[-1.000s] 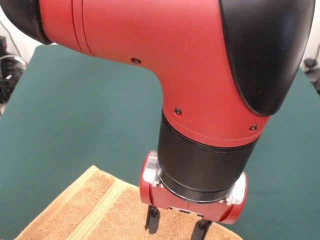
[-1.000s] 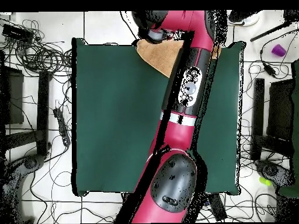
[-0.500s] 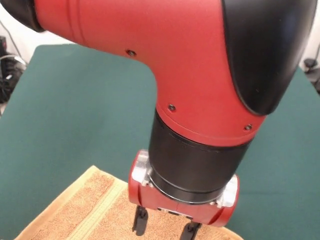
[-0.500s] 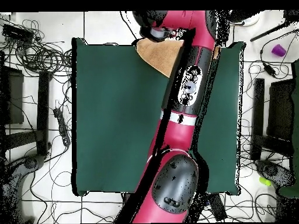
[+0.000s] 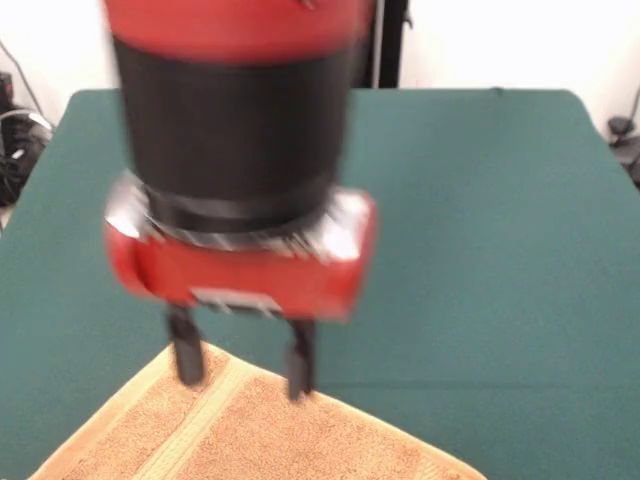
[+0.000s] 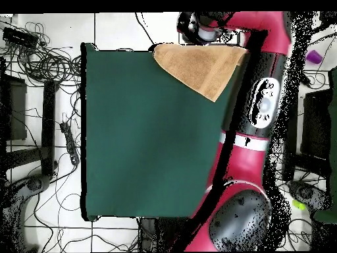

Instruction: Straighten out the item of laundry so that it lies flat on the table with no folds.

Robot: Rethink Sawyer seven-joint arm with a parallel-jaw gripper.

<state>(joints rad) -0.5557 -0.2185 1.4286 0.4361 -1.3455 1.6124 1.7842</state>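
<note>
Gripper point(image 5: 243, 365) shifted; overhead: towel point(image 6: 201, 67) uncovered

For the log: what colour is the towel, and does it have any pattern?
Orange-tan towel, with a paler woven band near one end; the front view shows it best.

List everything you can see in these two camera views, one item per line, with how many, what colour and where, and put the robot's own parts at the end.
towel: one, orange-tan, at the table's edge farthest from the robot's base, part of it running past that edge; a paler band shows near its end in the front view.
table: one, dark green cloth cover, fills the middle of both views.
cables: many, black, on the white tiled floor around the table in the overhead view.
small cup-like object: one, purple, on the floor at the overhead view's right edge.
arm: one, red and black, reaching along the table's side to the towel.
gripper: one, red body with black fingers apart, over the towel's edge.
</note>
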